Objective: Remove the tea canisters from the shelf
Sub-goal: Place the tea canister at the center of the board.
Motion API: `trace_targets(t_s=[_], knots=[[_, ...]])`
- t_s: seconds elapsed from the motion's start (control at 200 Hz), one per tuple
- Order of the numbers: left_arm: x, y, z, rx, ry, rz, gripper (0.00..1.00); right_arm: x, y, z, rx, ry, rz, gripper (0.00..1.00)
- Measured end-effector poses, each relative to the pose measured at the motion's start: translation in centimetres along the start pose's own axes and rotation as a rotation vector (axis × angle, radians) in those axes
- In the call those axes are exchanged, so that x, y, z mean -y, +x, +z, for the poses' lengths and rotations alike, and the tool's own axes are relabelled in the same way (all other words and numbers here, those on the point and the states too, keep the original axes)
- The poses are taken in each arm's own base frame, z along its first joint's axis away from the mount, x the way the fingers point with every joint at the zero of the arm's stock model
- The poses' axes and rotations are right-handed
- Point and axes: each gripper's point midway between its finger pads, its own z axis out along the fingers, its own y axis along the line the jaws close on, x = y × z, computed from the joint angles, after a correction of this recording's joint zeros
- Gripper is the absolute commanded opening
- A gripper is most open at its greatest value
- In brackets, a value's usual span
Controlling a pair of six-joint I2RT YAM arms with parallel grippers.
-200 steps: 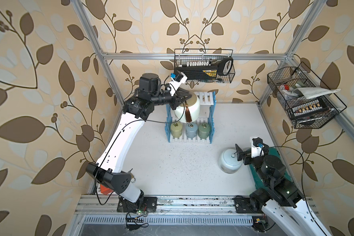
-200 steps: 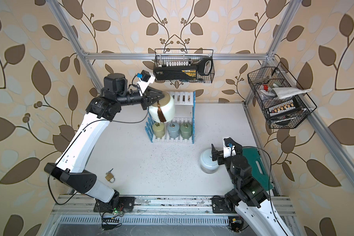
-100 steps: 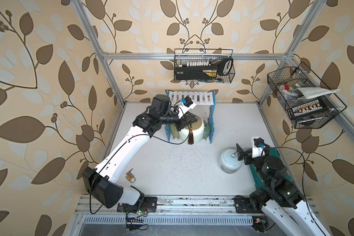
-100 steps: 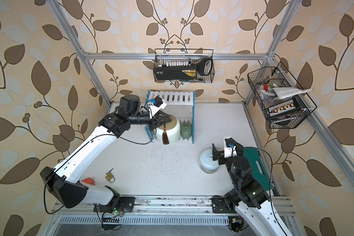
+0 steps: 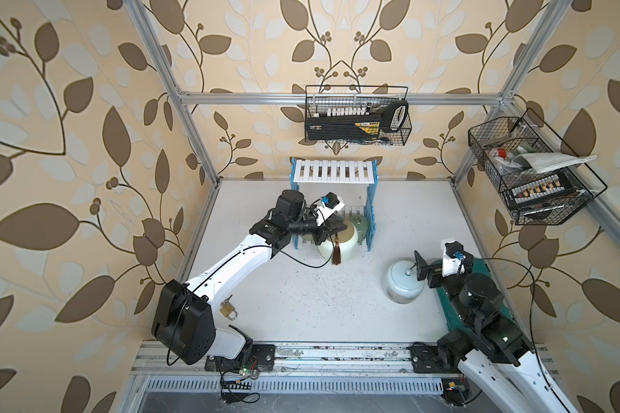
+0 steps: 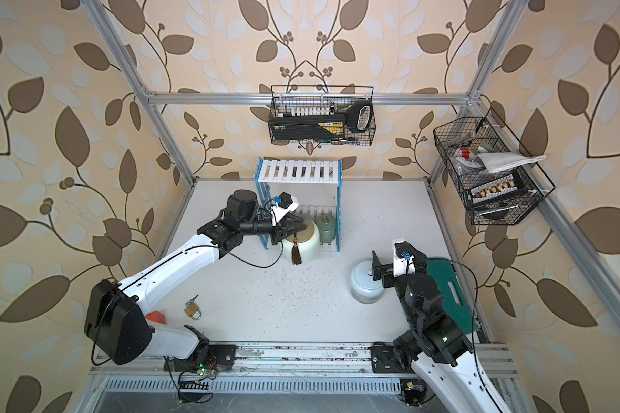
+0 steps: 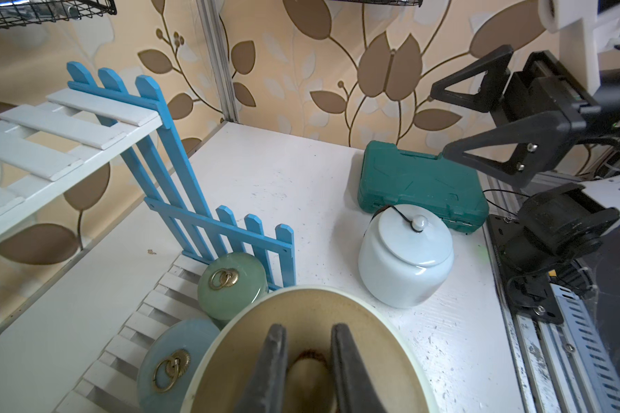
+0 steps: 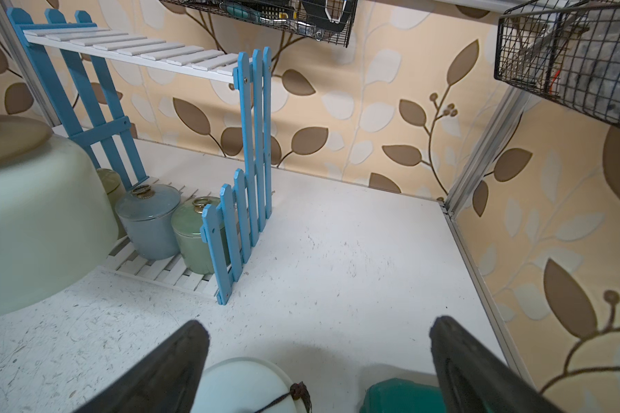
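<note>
Right tool (image 8: 319, 325), jaws wide, hovers over the glazed pale-blue jar (image 5: 401, 286), which stands well in front of the shelf (image 5: 333, 171): judged removed. Left tool (image 7: 306, 330) is clamped on the lid knob (image 7: 308, 357) of the cream jar (image 5: 348, 243), its round body likely too broad to span, just before the shelf. It has no contact with the table (image 5: 301, 304). Three smooth small cylinders (image 8: 147, 221) occupy the shelf's lower slats.

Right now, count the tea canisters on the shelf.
3, in a row on the lower tier: yellow-green canister, partly hidden, grey-blue canister in the middle, sage green canister.
</note>
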Motion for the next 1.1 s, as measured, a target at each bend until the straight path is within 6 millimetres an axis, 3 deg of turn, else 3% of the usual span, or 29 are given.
trace_targets(t_s=[0.3, 0.58, 1.1], knots=[[2.5, 2.3, 3.0, -0.004, 0.073, 0.029, 0.0, 0.1, -0.3, -0.2, 0.015, 0.001, 0.004, 0.99], [4.4, 6.4, 6.2, -0.058, 0.123, 0.032, 0.0, 0.3, -0.6, -0.4, 0.034, 0.006, 0.012, 0.99], [7.5, 10.5, 8.4, -0.084, 0.15, 0.143, 0.0, 0.3, -0.4, -0.4, 0.035, 0.009, 0.013, 0.99]])
